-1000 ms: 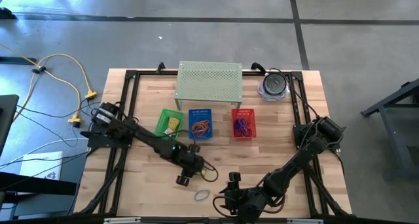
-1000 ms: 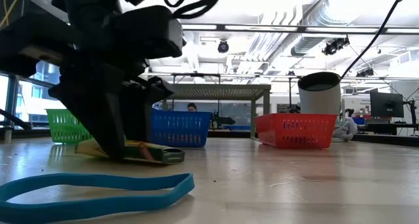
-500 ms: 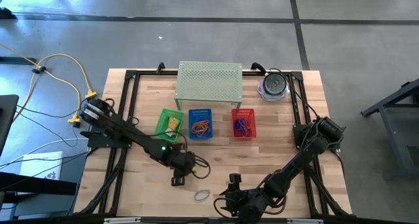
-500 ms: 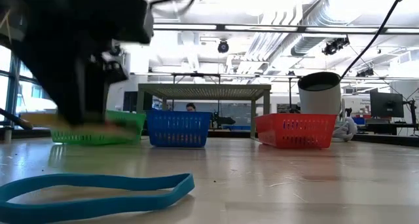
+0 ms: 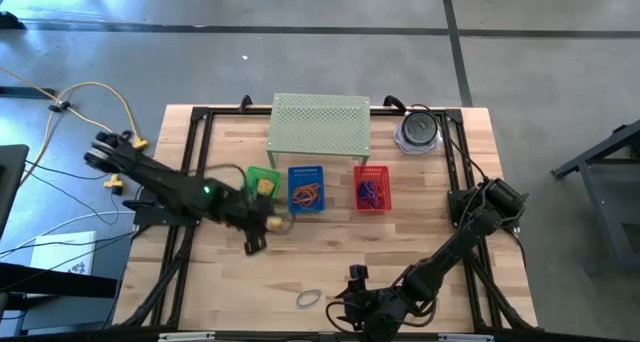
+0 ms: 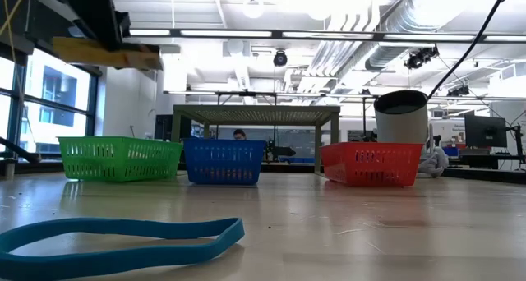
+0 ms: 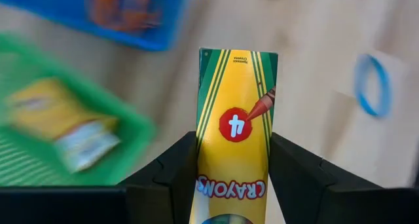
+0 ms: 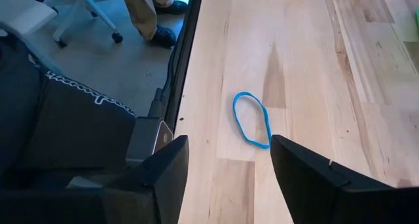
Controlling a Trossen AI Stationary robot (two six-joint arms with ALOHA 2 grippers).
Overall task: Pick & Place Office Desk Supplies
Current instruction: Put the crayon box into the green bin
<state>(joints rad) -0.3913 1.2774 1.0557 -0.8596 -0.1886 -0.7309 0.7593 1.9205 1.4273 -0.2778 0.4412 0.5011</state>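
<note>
My left gripper is shut on a yellow-and-green crayon packet and hangs in the air just near of the green basket. The low view shows the packet high above the table. Another yellow packet lies in the green basket. Orange bands lie in the blue basket, and purple ones in the red basket. A blue rubber band lies flat near the table's near edge. My right gripper waits open just right of it. My left gripper pinches the crayon packet between its two fingers, on the long side edges of its lower part. The packet lies across the fingers and sticks out to the side of them. It is lifted clear of the table, close to level.
A pale green perforated shelf stands at the far edge behind the baskets, with a round grey-and-clear object to its right. Black frame rails run along the table's sides. Bare wood lies between the baskets and the blue band.
My left gripper has risen from the table with the crayon packet and moved toward the far-left, to the green basket. The packet lay on the table a second ago and is now lifted clear, high in the low view.
</note>
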